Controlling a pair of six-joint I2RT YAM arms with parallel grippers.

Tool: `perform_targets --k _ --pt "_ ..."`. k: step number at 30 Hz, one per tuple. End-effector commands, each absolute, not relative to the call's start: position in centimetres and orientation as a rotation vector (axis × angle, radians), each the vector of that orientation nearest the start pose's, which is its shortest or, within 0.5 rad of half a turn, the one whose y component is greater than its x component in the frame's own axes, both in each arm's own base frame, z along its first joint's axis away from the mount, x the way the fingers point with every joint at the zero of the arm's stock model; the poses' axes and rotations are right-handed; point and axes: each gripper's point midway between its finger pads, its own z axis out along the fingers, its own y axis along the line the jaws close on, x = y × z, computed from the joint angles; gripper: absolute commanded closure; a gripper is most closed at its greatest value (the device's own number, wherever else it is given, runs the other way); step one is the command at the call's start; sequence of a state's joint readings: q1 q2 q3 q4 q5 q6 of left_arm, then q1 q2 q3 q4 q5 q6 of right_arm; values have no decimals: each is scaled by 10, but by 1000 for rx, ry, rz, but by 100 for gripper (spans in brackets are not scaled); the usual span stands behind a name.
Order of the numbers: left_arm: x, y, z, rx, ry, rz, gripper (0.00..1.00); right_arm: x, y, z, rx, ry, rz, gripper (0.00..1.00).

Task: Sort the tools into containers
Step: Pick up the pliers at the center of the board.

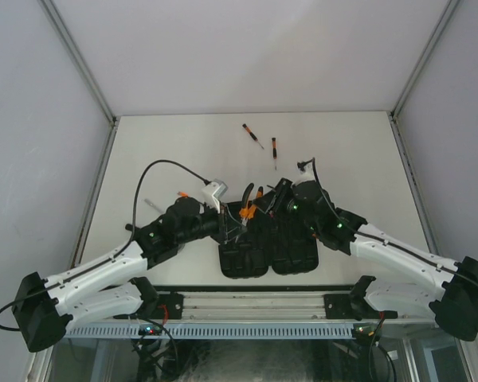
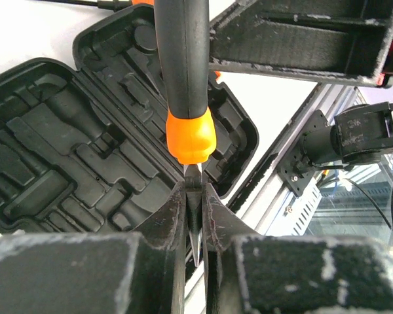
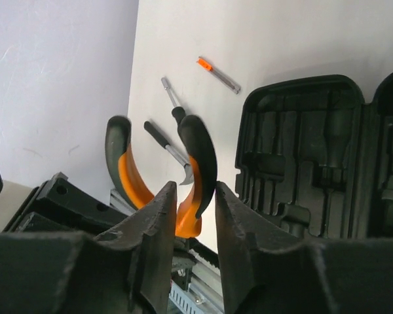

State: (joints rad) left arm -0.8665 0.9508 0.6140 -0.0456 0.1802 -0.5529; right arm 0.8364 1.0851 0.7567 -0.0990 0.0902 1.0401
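Pliers (image 1: 247,204) with orange-and-black handles hang above the open black case (image 1: 271,256), between both grippers. My left gripper (image 2: 195,222) is shut on the pliers' metal nose (image 2: 195,210), and the handles (image 2: 183,78) rise away from it. My right gripper (image 3: 195,196) is open, its fingers standing either side of one curved handle (image 3: 200,154) with a gap showing. The other handle (image 3: 121,163) curves off to the left. The case's moulded slots (image 2: 85,150) lie open below. Two screwdrivers (image 1: 252,135) (image 1: 275,151) rest on the far table.
More small tools lie on the table left of the case: an orange-tipped one (image 3: 217,73), a thin metal one (image 3: 167,88) and a black-handled one (image 3: 160,139). The metal rail (image 1: 247,302) runs along the near table edge. White walls enclose the table.
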Motion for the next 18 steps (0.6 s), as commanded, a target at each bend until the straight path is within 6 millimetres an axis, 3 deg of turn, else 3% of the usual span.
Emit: perform_targets --k 1,13,18 --pt "184 -286 229 445 1909 -1074 100 227 302 253 199 2022 1204 68" --pt "184 -277 238 438 1877 -1046 100 224 288 256 240 2007 1138 32" --pt "183 -278 238 455 1877 -1046 100 217 297 258 219 2011 1172 22"
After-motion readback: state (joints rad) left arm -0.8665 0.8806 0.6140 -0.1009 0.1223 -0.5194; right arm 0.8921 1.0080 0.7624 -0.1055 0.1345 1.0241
